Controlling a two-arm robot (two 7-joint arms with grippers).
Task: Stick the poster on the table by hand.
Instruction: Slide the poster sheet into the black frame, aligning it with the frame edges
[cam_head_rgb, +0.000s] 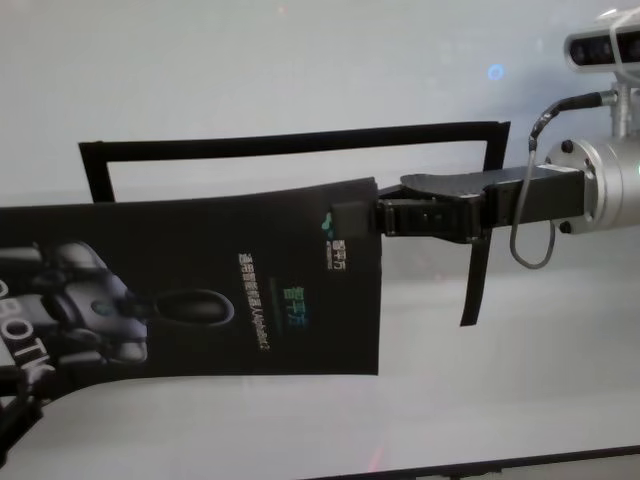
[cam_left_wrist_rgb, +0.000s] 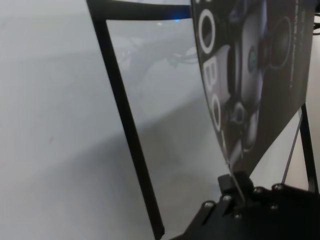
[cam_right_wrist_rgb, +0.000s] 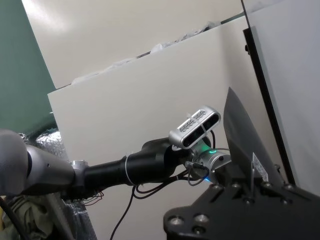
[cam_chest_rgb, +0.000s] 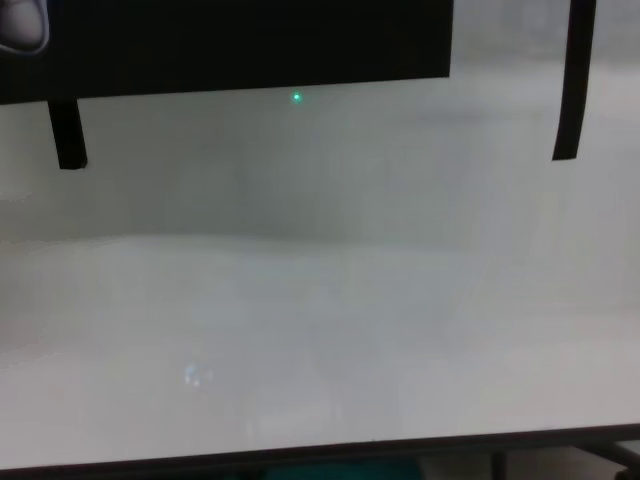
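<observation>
Poster (cam_head_rgb: 200, 290): you have the black glossy sheet stretched between both grippers above the white table (cam_head_rgb: 300, 80). It sags slightly in the middle. Its far part overlaps the taped outline.

Right gripper (cam_head_rgb: 372, 218): you reach in level from the right side of the head view, black fingers pointing left. They are pinched together on the poster's right edge near its far corner. The silver wrist and its camera sit behind.

Left gripper (cam_left_wrist_rgb: 235, 192): its wrist view shows the poster's edge running straight down into the black fingers, which are clamped on it. In the head view you see only a dark scrap of this gripper at the lower left corner.

Hard to make out: the poster's left end is cut off by the head view. The small print beside the robot picture (cam_head_rgb: 90, 295) cannot be read. You cannot tell whether any part of the sheet touches the tabletop. The chest view catches only the poster's lower edge.

Tape strips (cam_head_rgb: 290, 142): narrow black strips form a frame on the table, with a far bar and two side bars. The right bar (cam_head_rgb: 476, 280) passes under your right gripper. The left bar (cam_left_wrist_rgb: 127, 125) passes under the poster.

Table edge (cam_chest_rgb: 320, 452): a thin dark rim at the near side.
</observation>
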